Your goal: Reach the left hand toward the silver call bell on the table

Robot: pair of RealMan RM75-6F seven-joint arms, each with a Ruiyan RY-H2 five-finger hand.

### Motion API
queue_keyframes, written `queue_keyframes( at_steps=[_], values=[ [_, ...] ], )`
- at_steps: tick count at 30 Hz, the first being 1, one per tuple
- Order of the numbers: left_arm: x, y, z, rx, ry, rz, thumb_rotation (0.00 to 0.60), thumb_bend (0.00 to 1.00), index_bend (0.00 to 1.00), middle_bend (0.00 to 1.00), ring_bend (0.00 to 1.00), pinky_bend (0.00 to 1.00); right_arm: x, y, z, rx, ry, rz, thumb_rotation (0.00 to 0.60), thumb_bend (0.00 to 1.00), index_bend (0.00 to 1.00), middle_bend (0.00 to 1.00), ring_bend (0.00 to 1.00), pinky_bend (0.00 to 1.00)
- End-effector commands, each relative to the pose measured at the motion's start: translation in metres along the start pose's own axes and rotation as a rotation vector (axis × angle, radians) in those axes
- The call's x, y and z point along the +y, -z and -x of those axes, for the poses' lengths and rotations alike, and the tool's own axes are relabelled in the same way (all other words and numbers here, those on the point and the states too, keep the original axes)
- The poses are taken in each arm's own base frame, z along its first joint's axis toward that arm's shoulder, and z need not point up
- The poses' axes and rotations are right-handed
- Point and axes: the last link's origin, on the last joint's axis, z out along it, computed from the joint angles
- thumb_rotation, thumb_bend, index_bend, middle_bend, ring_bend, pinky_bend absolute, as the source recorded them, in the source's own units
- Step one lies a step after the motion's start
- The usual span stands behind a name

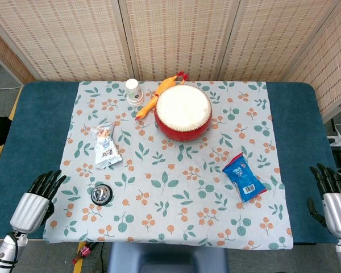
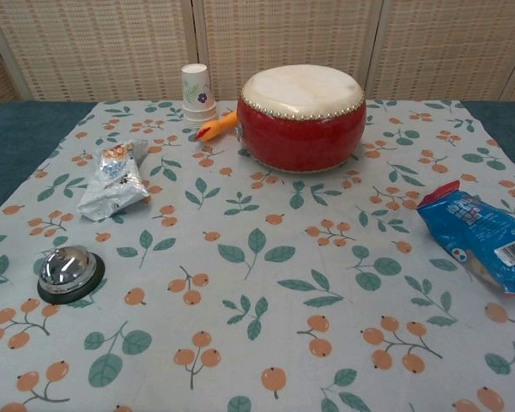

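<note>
The silver call bell (image 1: 101,194) with its black base sits near the front left of the leaf-patterned cloth; the chest view shows the bell (image 2: 68,272) at the left. My left hand (image 1: 36,200) hovers over the blue table edge to the left of the bell, a short gap away, fingers apart and holding nothing. My right hand (image 1: 333,199) rests at the far right edge, also empty with fingers spread. Neither hand shows in the chest view.
A red drum (image 1: 183,112) stands at centre back with an orange rubber chicken (image 1: 157,98) and a paper cup (image 1: 133,90) beside it. A silver snack packet (image 1: 105,147) lies behind the bell. A blue packet (image 1: 244,176) lies right.
</note>
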Motion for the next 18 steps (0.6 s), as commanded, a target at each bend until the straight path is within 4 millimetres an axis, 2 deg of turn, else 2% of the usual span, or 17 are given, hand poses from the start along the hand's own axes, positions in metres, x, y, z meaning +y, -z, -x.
queue_keyframes(
  at_steps=[1, 10, 13, 18],
  values=[
    [0.0, 0.0, 0.0, -0.001, 0.0, 0.0, 0.6, 1.0, 0.0, 0.0, 0.0, 0.15, -0.001, -0.002, 0.001, -0.007, 0.002, 0.001, 0.6, 0.43, 0.0, 0.0, 0.0, 0.1],
    [0.004, -0.004, 0.005, -0.021, 0.023, 0.024, 0.6, 1.0, 0.0, 0.0, 0.0, 0.15, -0.002, -0.001, 0.005, -0.033, 0.007, 0.002, 0.6, 0.43, 0.0, 0.0, 0.0, 0.1],
    [0.014, -0.008, 0.012, -0.05, 0.05, 0.076, 0.6, 1.0, 0.0, 0.0, 0.0, 0.13, -0.003, 0.0, 0.008, -0.035, 0.011, 0.009, 0.6, 0.43, 0.0, 0.0, 0.0, 0.1],
    [0.041, -0.022, 0.025, -0.049, 0.106, 0.184, 0.6, 1.0, 0.0, 0.0, 0.0, 0.1, -0.003, 0.005, 0.01, -0.042, 0.017, 0.004, 0.6, 0.43, 0.0, 0.0, 0.0, 0.1]
  ],
)
